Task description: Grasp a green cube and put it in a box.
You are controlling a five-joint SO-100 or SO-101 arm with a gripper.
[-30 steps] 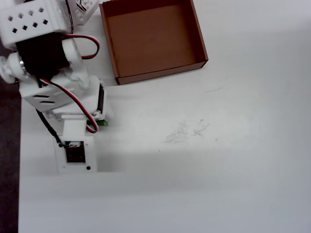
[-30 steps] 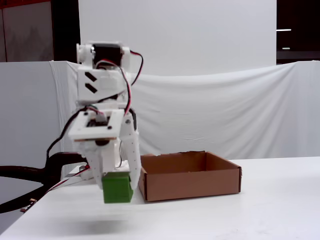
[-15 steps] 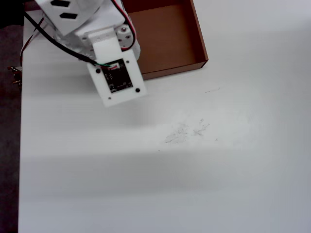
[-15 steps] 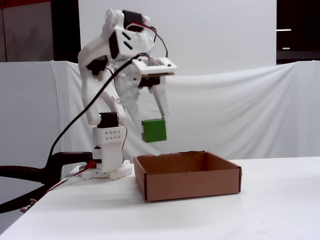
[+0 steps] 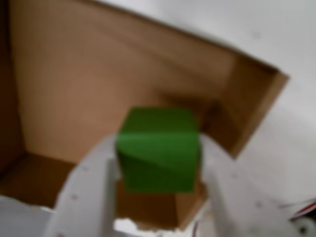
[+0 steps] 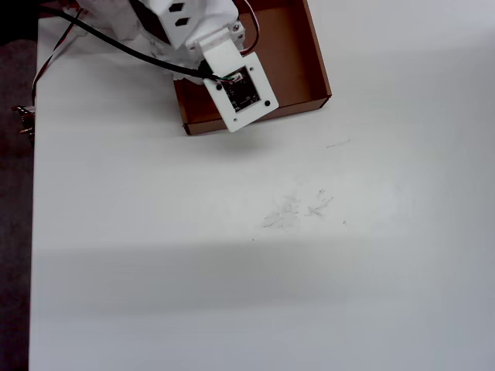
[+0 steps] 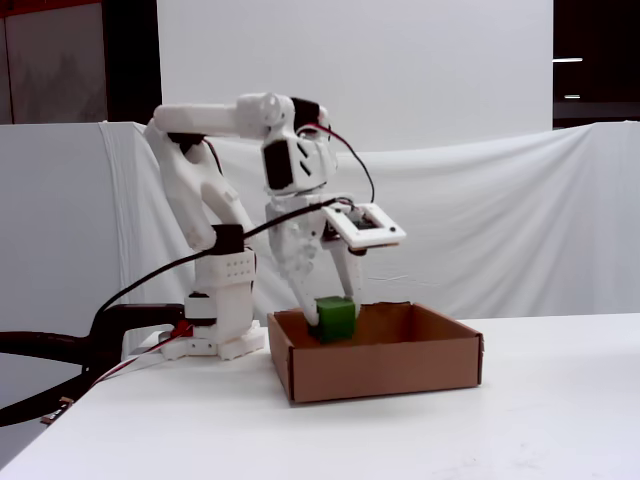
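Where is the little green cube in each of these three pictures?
Wrist view: the cube fills the lower middle, between the two white fingers, over the box floor.
Overhead view: not visible; the arm covers it.
Fixed view: the cube sits at centre, at the box's rim.
Shared landmark: the brown box.

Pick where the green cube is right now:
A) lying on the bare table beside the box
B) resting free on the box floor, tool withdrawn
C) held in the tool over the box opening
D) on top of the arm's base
C: the tool grips the green cube between its fingers, at rim height above the box floor.
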